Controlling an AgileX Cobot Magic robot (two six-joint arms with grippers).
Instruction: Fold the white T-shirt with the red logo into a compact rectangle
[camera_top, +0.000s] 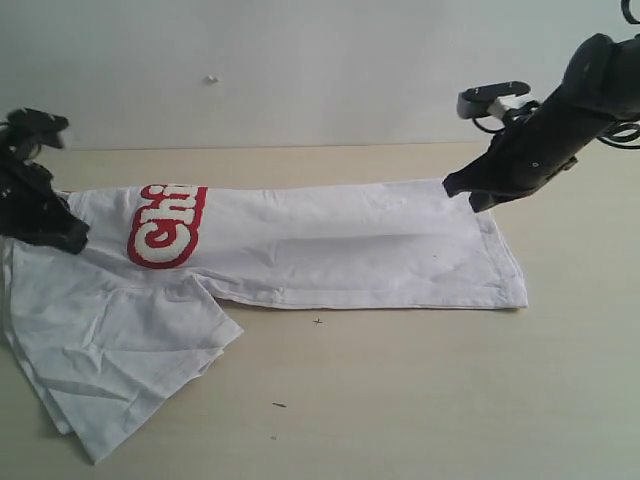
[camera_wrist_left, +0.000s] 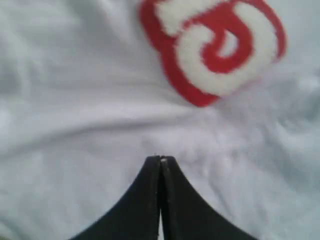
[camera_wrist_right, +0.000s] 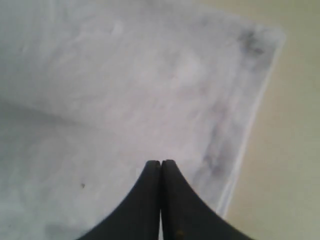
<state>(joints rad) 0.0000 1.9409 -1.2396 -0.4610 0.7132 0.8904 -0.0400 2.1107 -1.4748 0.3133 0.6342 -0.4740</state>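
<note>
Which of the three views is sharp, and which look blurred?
Exterior view: fairly sharp, soft even light on the white T-shirt. Left wrist view: red logo blurred, left tool a dark silhouette. Right wrist view: hem soft, right tool equally dark.

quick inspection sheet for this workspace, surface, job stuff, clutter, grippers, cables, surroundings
surface: pale table, a few dark specks
job's things: T-shirt lies flat, folded lengthwise; logo only partly showing; sleeve spread toward the near edge
clutter: nothing seen
grippers: left gripper shut, over cloth beside the logo; right gripper shut, near a hem corner; cannot tell whether either pinches cloth
cables: dark cable looped at the right arm
surroundings: plain white wall with a small mark
</note>
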